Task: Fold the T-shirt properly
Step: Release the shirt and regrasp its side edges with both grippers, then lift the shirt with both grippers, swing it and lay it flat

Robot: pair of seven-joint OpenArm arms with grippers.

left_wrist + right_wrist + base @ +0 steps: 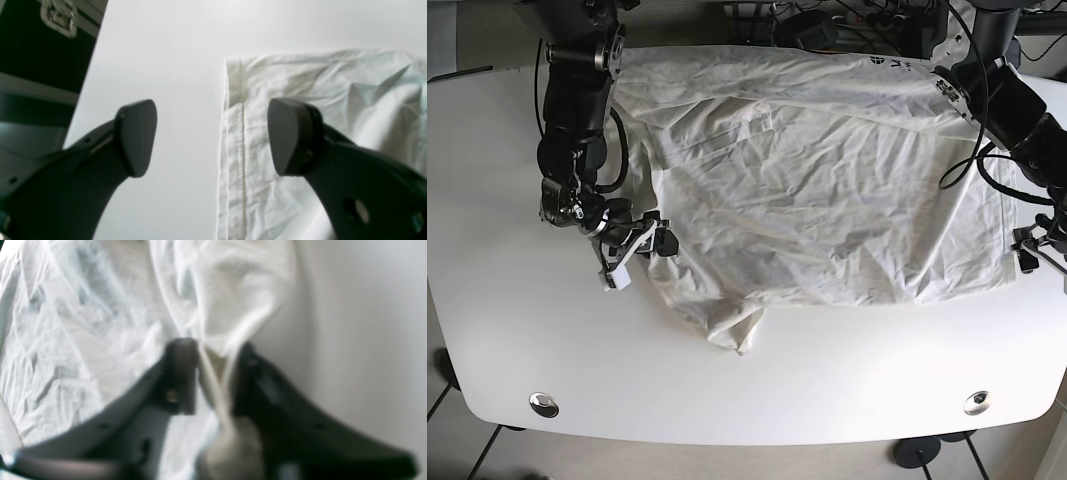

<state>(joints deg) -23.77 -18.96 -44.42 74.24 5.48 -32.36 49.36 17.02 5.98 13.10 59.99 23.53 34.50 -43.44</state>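
In the left wrist view, the left gripper [211, 136] hangs with its smooth, dark, rounded pads spread wide and nothing between them, above the stitched hem of the wrinkled white T-shirt [320, 100] on the matte white table [173, 50]; a black case [43, 43] is cut off at the upper left. In the blurred right wrist view, the right gripper [215, 373] is closing on a bunched fold of the cloth. In the base view, the shirt spreads crumpled across the table, and the left gripper sits at the frame's right edge, partly cut off.

T-shirt [827, 190]: 1 | table [507, 200]: 1 | arms: 2 | table grommets: 2
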